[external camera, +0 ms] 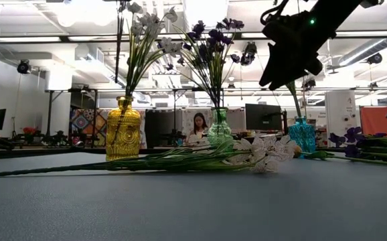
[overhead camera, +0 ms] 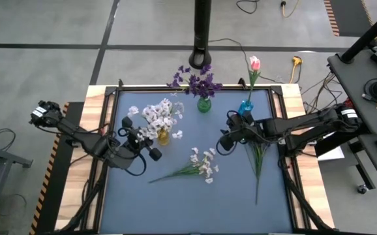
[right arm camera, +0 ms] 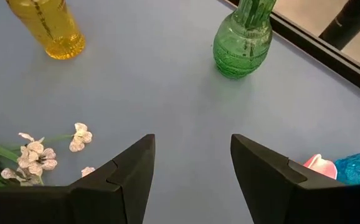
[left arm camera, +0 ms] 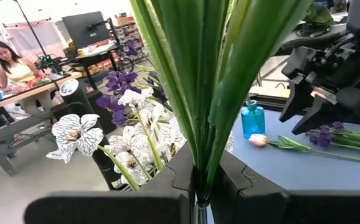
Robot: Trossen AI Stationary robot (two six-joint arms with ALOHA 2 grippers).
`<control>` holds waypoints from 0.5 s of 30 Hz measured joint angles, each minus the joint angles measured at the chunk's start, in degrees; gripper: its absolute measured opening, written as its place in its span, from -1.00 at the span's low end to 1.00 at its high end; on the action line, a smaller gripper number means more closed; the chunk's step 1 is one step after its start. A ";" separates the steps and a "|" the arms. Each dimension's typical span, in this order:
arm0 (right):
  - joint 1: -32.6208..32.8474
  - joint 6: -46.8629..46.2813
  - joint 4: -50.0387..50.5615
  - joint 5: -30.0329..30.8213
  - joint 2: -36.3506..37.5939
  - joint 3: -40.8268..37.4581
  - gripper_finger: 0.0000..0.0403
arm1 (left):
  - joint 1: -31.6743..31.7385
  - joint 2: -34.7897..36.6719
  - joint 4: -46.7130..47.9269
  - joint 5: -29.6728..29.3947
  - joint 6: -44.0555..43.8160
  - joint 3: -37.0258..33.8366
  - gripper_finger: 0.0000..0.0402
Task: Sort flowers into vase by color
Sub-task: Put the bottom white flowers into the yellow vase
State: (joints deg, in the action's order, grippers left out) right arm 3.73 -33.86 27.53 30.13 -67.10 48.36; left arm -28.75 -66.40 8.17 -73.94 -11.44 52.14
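Observation:
White flowers (overhead camera: 162,114) stand in a yellow vase (overhead camera: 164,136), purple flowers (overhead camera: 198,81) in a green vase (overhead camera: 204,104), and a pink tulip (overhead camera: 254,63) in a blue vase (overhead camera: 245,106). My left gripper (overhead camera: 143,136) is beside the yellow vase, shut on green stems (left arm camera: 198,112). A white sprig (overhead camera: 198,166) lies flat on the mat's middle. Purple sprigs (overhead camera: 259,156) lie flat at the right. My right gripper (overhead camera: 222,142) hangs open above the mat between them, with nothing between its fingers (right arm camera: 130,174). My left gripper pinches a bundle of green stems and leaves (left arm camera: 200,177) between its two shut fingers, which lie across the stems. White blossoms (left arm camera: 74,134) show just beyond. The held sprig's blossom end and lower end are out of view, so I cannot tell whether it stands in the yellow vase.
A pink bud (left arm camera: 258,139) lies on the mat beside the blue vase (left arm camera: 253,118). A black post (overhead camera: 203,32) rises behind the table's far edge. A raised black frame (overhead camera: 110,130) borders the mat. Bare mat (overhead camera: 195,209) lies toward the near edge. A person sits in the room behind.

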 joint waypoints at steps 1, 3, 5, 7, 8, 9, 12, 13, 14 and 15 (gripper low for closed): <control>0.00 -0.07 0.02 -0.07 -0.18 0.00 0.01 | 0.00 0.00 -0.03 0.00 0.00 0.00 -0.96; 0.00 -0.74 0.15 -0.70 -0.73 0.00 0.01 | 0.00 -0.01 -0.03 0.01 0.03 0.00 -0.96; -0.02 -1.31 0.84 -3.46 -0.98 0.00 0.01 | 0.00 -0.01 -0.03 0.01 0.20 0.00 -0.96; -0.02 -1.75 1.99 -4.89 -1.00 -0.02 0.01 | 0.00 -0.01 -0.02 0.01 0.20 0.00 -0.96; -0.25 -2.05 2.31 -4.48 -1.00 -0.02 0.01 | 0.00 -0.01 -0.01 0.02 0.20 0.00 -0.96; -0.79 -2.15 2.42 -3.78 -1.00 -0.01 0.01 | -0.02 -0.01 -0.01 0.03 0.20 0.00 -0.96; -2.25 -2.27 2.19 -3.28 -0.98 0.64 0.01 | -0.02 -0.01 -0.01 0.04 0.20 -0.02 -0.96; -2.29 -2.20 2.02 -3.14 -1.02 0.80 0.01 | -0.02 -0.01 -0.01 0.05 0.20 -0.13 -0.96; -2.23 -1.98 1.85 -3.23 -1.05 0.84 0.01 | -0.02 -0.03 -0.02 0.06 0.17 -0.29 -0.96; -2.08 -1.55 1.79 -3.47 -1.09 0.83 0.01 | -0.02 -0.15 -0.05 0.28 -0.05 -0.51 -0.96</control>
State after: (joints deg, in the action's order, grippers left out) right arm 1.64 -35.41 29.32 26.66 -68.19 49.19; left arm -28.77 -66.54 8.12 -73.65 -11.50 51.63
